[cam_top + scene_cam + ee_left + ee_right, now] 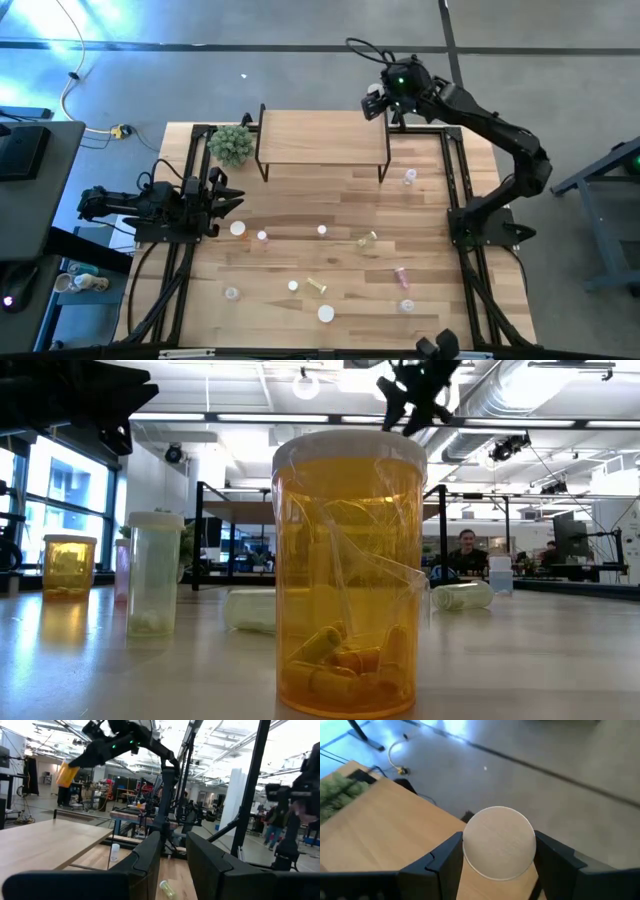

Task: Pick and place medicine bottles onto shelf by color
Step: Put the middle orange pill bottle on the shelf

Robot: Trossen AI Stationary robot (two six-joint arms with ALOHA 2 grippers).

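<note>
From above, the right claw (378,103) hangs over the far right end of the shelf (322,137), while the left claw (228,199) waits at the counter's (290,255) left edge and the other medicine bottles (325,313) lie scattered across the near half. The level view shows what that one cannot, an orange bottle (348,572) of capsules standing upright up close. The left wrist view catches the bottle held by the right claw as an orange one (66,774), with its own fingers slightly apart on nothing, and the right wrist view shows that bottle's white cap (499,843) clamped between the fingers above the shelf.
</note>
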